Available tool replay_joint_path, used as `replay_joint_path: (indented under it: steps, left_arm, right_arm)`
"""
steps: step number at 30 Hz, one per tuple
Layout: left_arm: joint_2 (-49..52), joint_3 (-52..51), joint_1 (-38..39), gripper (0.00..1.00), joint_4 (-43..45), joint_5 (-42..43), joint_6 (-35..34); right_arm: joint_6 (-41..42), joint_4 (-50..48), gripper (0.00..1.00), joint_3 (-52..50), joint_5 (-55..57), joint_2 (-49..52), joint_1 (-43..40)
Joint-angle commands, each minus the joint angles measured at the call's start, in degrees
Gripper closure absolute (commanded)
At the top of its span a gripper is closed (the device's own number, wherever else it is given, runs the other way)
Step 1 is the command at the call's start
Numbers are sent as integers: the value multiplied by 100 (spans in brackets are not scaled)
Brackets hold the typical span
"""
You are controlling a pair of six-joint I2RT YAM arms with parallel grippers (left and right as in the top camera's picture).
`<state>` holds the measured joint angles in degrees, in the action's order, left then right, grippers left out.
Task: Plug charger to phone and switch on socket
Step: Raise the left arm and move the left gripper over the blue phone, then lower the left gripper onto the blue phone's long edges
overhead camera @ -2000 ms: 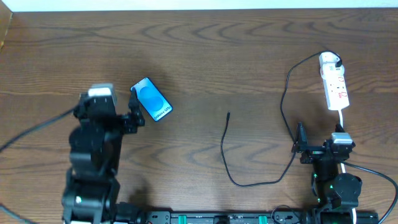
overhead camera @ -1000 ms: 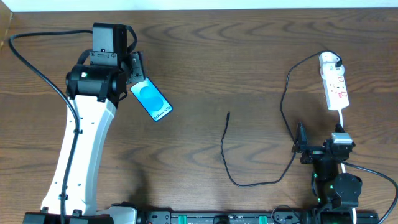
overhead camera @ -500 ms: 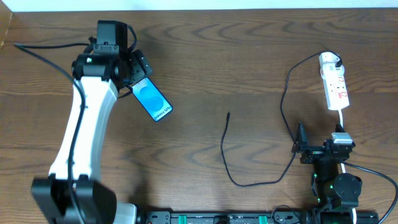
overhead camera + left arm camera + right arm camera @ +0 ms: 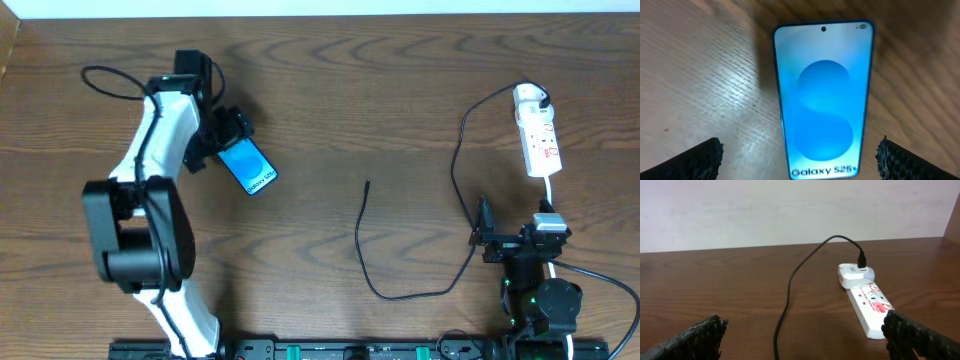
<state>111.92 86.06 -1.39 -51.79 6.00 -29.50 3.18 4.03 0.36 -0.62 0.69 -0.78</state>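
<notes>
From my left wrist camera, the left tool [image 4: 797,160] is spread wide and holds nothing. Its fingertips [image 4: 697,159] sit at the frame's lower corners, with the phone [image 4: 822,100] lying flat between them, screen lit. They don't touch it.

The right tool [image 4: 805,340] is equally wide open and empty. Beyond it the charger [image 4: 789,287] runs back to its white adapter [image 4: 850,275], seated in the far end of the socket [image 4: 871,305].

Only the overhead view shows the plug tip [image 4: 367,183]. It lies loose mid-surface [image 4: 400,80], well apart from the phone.
</notes>
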Motion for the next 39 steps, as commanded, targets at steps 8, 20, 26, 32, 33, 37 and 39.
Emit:
replay_joint_path:
  steps: [8, 20, 26, 32, 33, 37, 39]
  left_arm:
    - [380, 96, 90, 2, 299, 153, 184]
    - [380, 96, 267, 2, 396, 83, 219]
    - [382, 61, 264, 2, 413, -98, -129]
    - [382, 42, 267, 2, 413, -105, -190]
    - [382, 42, 267, 2, 411, -103, -192]
    - [382, 39, 273, 2, 407, -105, -190]
    - [382, 39, 273, 2, 407, -105, -190]
  right_arm:
    - [-68, 24, 1, -4, -33, -31, 66]
    - [-68, 26, 1, -7, -31, -31, 66]
    - [-68, 26, 1, -7, -33, -31, 66]
    - [-68, 24, 1, -7, -33, -31, 66]
    - [-68, 24, 1, -7, -33, -31, 66]
    - [-68, 24, 1, -7, -33, -31, 66]
    - [-68, 24, 1, -7, -33, -31, 66]
